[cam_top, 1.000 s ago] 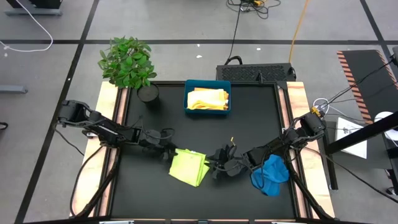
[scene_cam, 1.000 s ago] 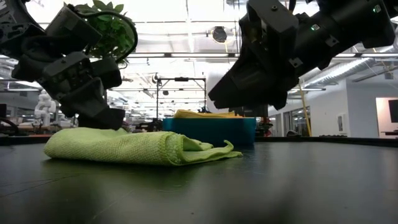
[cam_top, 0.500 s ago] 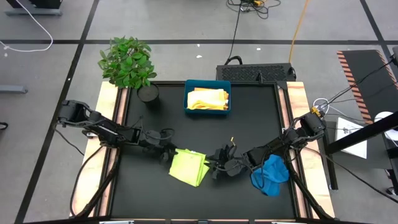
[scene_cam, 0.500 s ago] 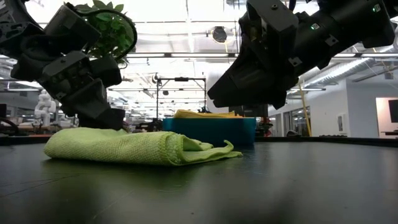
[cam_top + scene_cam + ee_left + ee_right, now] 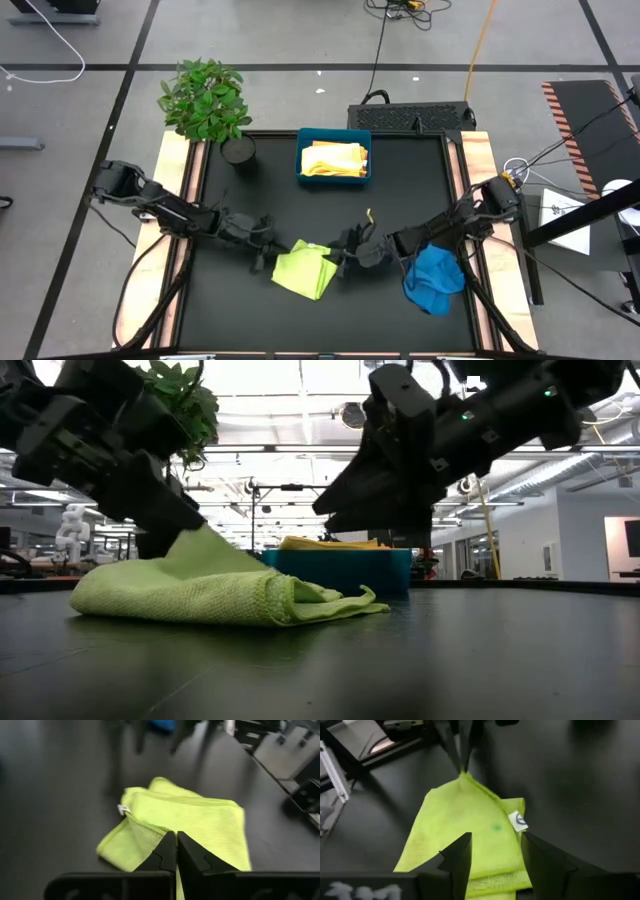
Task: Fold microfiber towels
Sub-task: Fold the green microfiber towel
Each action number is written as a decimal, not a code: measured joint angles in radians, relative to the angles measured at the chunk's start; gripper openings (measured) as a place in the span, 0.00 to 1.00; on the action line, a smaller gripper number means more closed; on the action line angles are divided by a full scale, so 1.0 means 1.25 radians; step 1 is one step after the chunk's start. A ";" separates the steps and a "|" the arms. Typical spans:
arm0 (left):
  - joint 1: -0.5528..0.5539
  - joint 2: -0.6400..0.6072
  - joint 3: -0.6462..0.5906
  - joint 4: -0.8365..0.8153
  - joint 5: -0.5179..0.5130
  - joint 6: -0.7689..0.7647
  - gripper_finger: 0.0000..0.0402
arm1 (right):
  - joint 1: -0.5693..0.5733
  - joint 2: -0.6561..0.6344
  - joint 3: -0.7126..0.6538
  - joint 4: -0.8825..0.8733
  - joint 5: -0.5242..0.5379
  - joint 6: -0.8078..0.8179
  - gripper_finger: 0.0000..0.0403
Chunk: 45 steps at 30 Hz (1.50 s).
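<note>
Lime green towel [image 5: 304,269] near-centre on tabletop [image 5: 300,210]. Left gripper [image 5: 268,252] jaws pinching its left corner, lifted. Right gripper [image 5: 340,258] jaws spread, hovering above its right edge.

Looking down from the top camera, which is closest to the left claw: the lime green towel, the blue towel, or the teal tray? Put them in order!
From the left claw:
1. Lime green towel: pinched in the claw, mid-table.
2. Teal tray: at the table's back edge, holding yellow cloth.
3. Blue towel: far across, under the right arm.
</note>
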<state>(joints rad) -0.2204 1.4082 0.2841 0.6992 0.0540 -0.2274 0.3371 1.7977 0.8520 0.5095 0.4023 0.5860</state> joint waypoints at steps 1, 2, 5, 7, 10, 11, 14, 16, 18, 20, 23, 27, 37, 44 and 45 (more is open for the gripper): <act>-0.008 0.000 0.000 0.004 0.000 0.012 0.01 | -0.007 0.000 0.000 0.004 -0.014 -0.006 0.42; -0.016 0.000 0.000 0.007 0.001 0.025 0.01 | -0.012 0.000 0.000 0.012 -0.024 -0.013 0.44; -0.041 0.000 0.001 0.009 0.001 0.077 0.01 | -0.024 0.003 0.000 0.045 -0.064 -0.049 0.49; -0.057 0.000 0.001 0.015 0.001 0.111 0.01 | -0.031 0.019 0.009 0.083 -0.088 -0.088 0.52; -0.072 0.000 0.001 0.037 0.001 0.133 0.01 | -0.043 0.059 0.044 0.092 -0.116 -0.136 0.57; -0.076 0.000 0.001 0.044 0.001 0.135 0.00 | -0.047 0.073 0.059 0.083 -0.117 -0.146 0.58; -0.091 0.000 0.001 0.058 -0.001 0.137 0.00 | -0.061 0.112 0.110 0.037 -0.120 -0.169 0.62; -0.102 0.000 0.001 0.058 -0.003 0.136 0.00 | -0.069 0.128 0.134 -0.003 -0.124 -0.179 0.63; -0.112 0.000 0.001 0.057 -0.017 0.136 0.00 | -0.075 0.138 0.155 -0.018 -0.129 -0.195 0.64; -0.120 0.000 0.001 0.056 -0.023 0.136 0.00 | -0.078 0.141 0.163 -0.026 -0.144 -0.212 0.64; -0.125 0.000 0.001 0.056 -0.023 0.135 0.00 | -0.081 0.141 0.165 -0.041 -0.177 -0.234 0.63; -0.125 0.000 0.001 0.056 -0.030 0.134 0.00 | -0.079 0.142 0.165 -0.087 -0.200 -0.248 0.59; -0.126 0.000 0.001 0.054 -0.042 0.122 0.00 | -0.058 0.139 0.165 -0.139 -0.199 -0.213 0.40; -0.126 0.000 0.001 0.053 -0.044 0.118 0.00 | -0.033 0.127 0.164 -0.186 -0.198 -0.207 0.19; -0.126 0.000 0.001 0.053 -0.044 0.118 0.00 | -0.030 0.124 0.164 -0.189 -0.198 -0.206 0.15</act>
<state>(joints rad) -0.3775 1.4082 0.2859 0.7654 -0.0013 -0.0799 0.2995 1.9521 1.0573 0.2737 0.1550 0.3283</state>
